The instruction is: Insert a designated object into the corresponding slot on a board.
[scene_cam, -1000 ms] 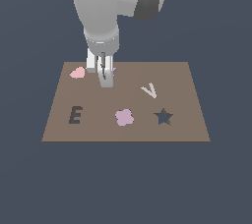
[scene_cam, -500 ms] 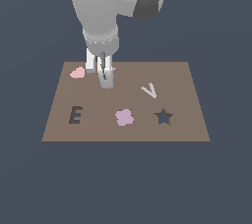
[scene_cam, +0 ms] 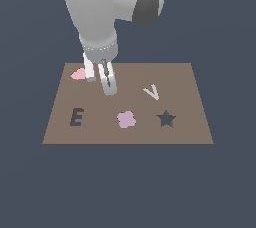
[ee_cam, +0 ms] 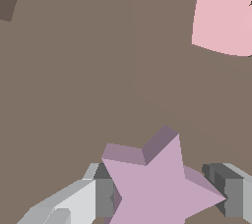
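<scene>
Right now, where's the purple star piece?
In the wrist view the purple star piece sits between the gripper fingers, over the board, near the pink heart.

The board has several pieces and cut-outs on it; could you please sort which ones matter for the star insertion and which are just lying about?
Job in hand:
purple star piece, between the tool's fingers
star slot
board

Lying about:
pink heart piece
lilac flower piece
white V
E recess

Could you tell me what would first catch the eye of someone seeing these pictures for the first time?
The big white arm dominates, its gripper down on the brown board near the pink heart-like piece. In the wrist view a pale purple star piece sits between the fingers. The dark star-shaped slot lies toward the exterior view's right, beside a pink flower shape.
</scene>
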Robot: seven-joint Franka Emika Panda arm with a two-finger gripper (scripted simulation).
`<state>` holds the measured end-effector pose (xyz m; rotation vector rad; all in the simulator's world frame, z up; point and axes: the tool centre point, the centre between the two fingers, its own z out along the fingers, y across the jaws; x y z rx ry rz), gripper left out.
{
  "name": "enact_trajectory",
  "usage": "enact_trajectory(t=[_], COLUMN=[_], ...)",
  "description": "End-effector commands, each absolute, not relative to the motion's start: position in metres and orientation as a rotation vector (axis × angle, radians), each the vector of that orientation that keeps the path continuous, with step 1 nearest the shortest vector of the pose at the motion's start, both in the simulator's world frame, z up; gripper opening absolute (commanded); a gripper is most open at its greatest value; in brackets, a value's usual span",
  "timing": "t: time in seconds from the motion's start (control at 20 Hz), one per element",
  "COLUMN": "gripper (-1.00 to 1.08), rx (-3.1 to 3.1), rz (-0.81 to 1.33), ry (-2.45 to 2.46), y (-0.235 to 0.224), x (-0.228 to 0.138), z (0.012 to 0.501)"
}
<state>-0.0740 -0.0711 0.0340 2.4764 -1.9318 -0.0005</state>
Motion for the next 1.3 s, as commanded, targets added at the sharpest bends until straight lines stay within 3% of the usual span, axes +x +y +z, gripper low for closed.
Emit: enact_trajectory(t=[0.0,0.65,1.25], gripper=[-1.0,-1.0,-1.0], rx=[2.536,2.927,3.13], rz=[0.0,0.001,0.001], ry=[-1.852,-1.135,-0.222], y=[-0.073,-0.069,-0.021], x=[-0.066,0.004,0.069], z=[0.034,0.036,0.038])
